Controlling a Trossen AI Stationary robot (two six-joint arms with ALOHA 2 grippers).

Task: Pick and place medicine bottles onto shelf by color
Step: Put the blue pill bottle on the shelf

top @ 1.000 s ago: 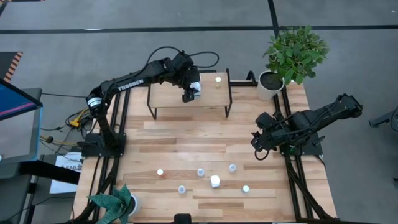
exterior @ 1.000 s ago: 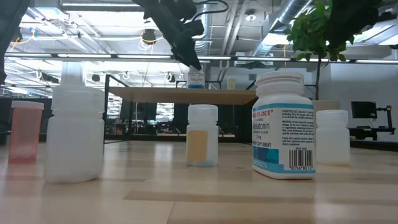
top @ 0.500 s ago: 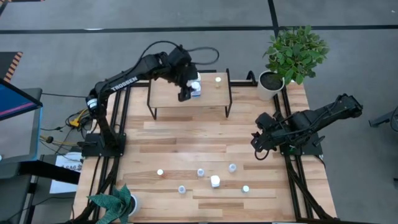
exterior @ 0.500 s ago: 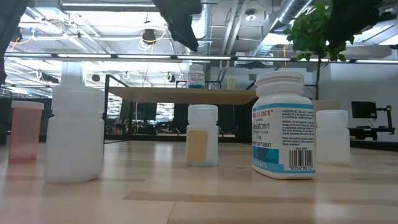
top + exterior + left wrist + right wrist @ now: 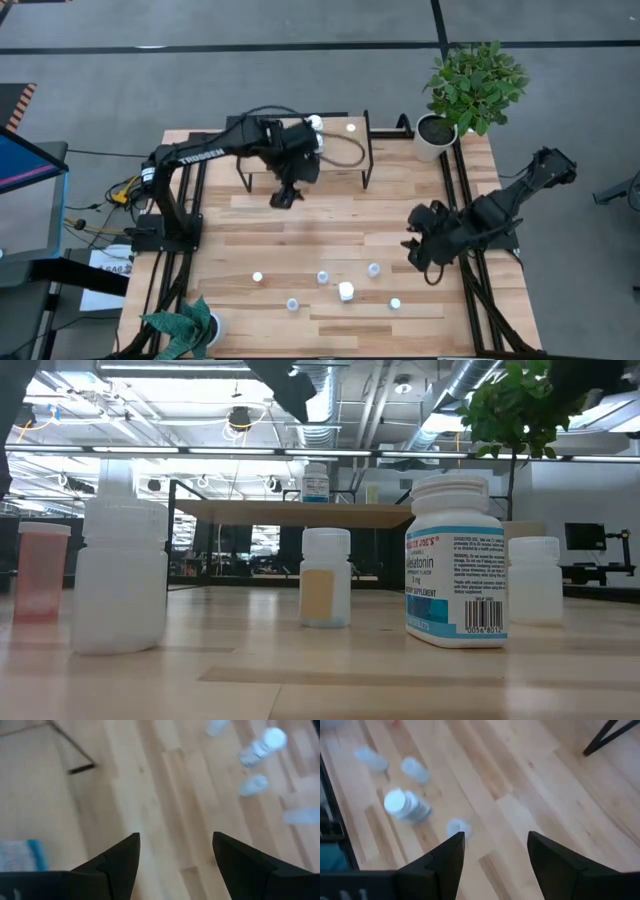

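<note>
- Hovering just off the shelf's (image 5: 270,145) 6 o'clock edge: left end effector (image 5: 283,196), fingers apart, nothing held.
- Right end effector (image 5: 424,268) at table's (image 5: 300,225) 3 o'clock side, fingers spread, empty.
- Three bottles on shelf (image 5: 316,124), toward its 1 o'clock corner.
- Six bottles on table (image 5: 345,291), clustered near the 6 o'clock edge.

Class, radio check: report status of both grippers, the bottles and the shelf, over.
Left gripper open, empty, just off the shelf. Right gripper open, empty, near the loose bottles. Three bottles on the shelf. Nothing in the way.
</note>
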